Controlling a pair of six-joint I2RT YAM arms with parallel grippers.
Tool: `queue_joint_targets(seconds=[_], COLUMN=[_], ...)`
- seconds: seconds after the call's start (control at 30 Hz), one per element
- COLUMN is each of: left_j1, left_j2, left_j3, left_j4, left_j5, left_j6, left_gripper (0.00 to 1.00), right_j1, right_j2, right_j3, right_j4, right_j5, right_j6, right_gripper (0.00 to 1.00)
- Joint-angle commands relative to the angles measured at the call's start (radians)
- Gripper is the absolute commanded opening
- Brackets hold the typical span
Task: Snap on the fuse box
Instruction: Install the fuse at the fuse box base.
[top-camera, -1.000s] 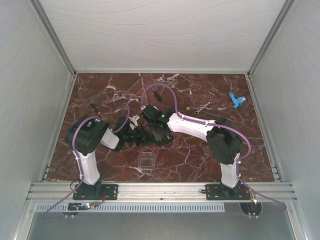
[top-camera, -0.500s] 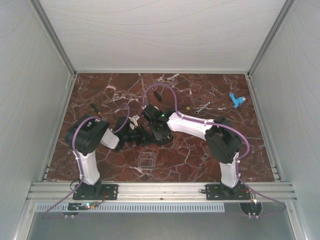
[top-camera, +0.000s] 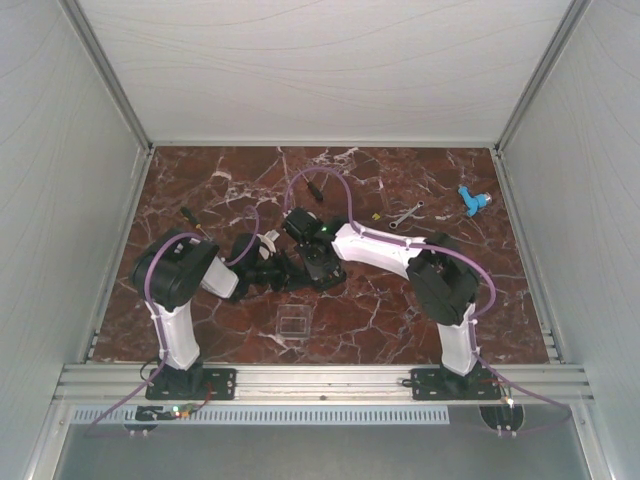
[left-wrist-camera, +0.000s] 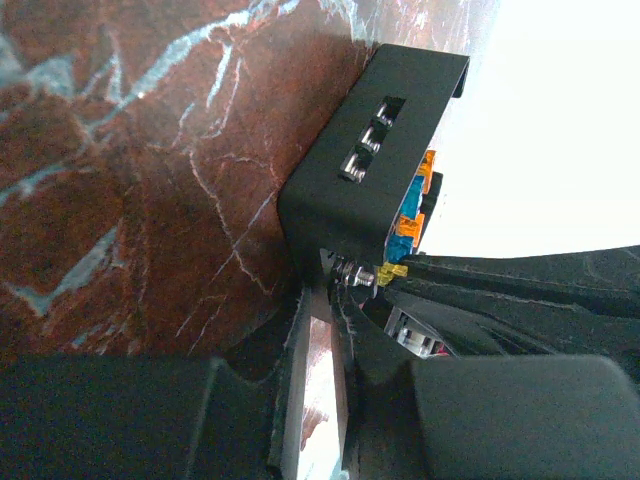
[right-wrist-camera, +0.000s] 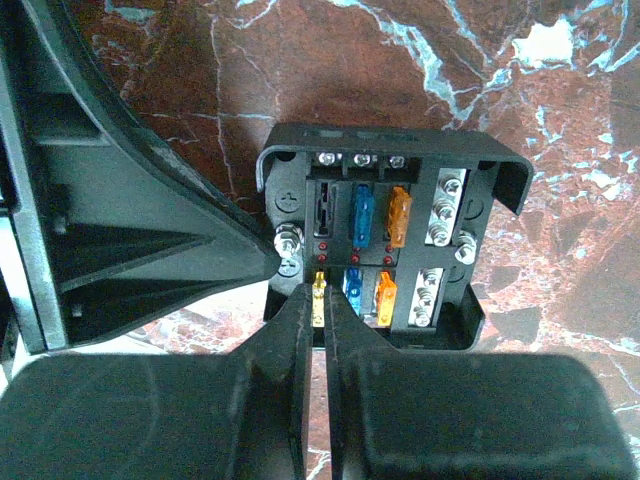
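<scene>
Right pincer clenched on thin yellow fuse, left pincer gripping matte black fuse box corner, veiny red marble table

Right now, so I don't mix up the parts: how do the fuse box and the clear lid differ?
The fuse box is opaque black; the clear lid is see-through. The fuse box, fuses uncovered, has the left gripper at its corner and the right gripper over it; the clear lid lies alone on the table, nearer the arm bases. Both look square.
</scene>
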Motion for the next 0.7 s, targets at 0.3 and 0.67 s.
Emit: queue_joint_targets(seconds=[0.3, 0.67], left_j1=[-0.017, -0.037], left_j2=[-0.002, -0.017], left_j3=[0.005, -0.001], left_j4=[-0.028, -0.028], left_j5=[-0.031, -0.03], left_j6=[0.021, 0.018], left_gripper=[0.12, 0.12], right_j1=[0.002, 0.019], right_j2=[0.171, -0.076], right_j3=[-0.06, -0.105], right_j4=[0.03, 0.057], right_j5=[-0.032, -0.068], right_j6=[-0.033, -0.025], right_gripper=[0.0, 0.18])
